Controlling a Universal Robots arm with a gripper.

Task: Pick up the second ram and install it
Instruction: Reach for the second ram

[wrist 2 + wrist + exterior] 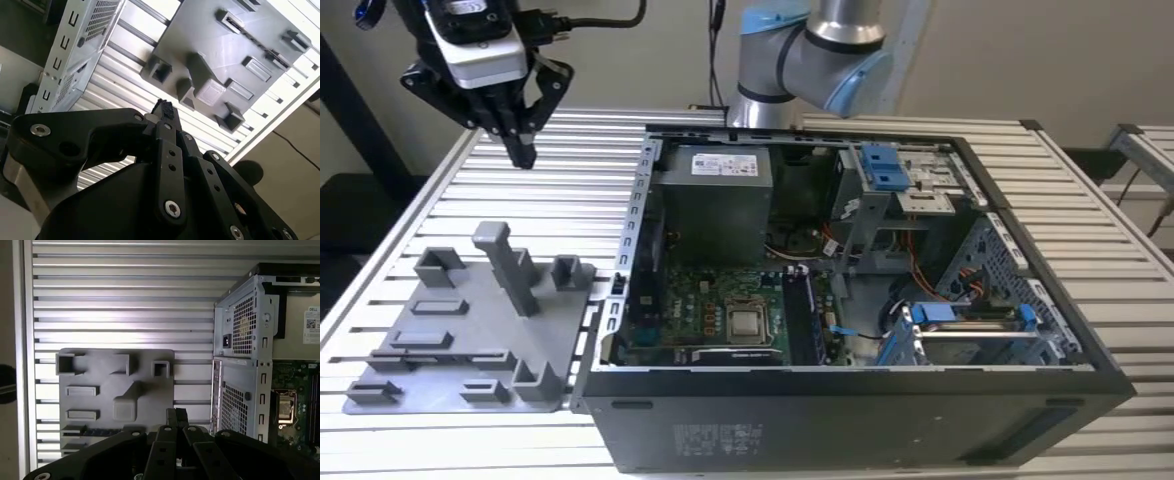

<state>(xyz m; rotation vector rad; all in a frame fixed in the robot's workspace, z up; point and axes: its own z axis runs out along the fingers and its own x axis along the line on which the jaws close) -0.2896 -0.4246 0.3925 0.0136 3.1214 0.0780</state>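
Second ram (91, 431) at tray (150, 390) edge, claw (520, 152) shut

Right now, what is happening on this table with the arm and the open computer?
The gripper hangs above the slatted table near the grey holder plate, fingers closed, with nothing seen between them. A thin dark stick, likely the second ram, lies in a slot of that plate in the first wrist view. The open computer case stands beside the plate, on the exterior view's right.
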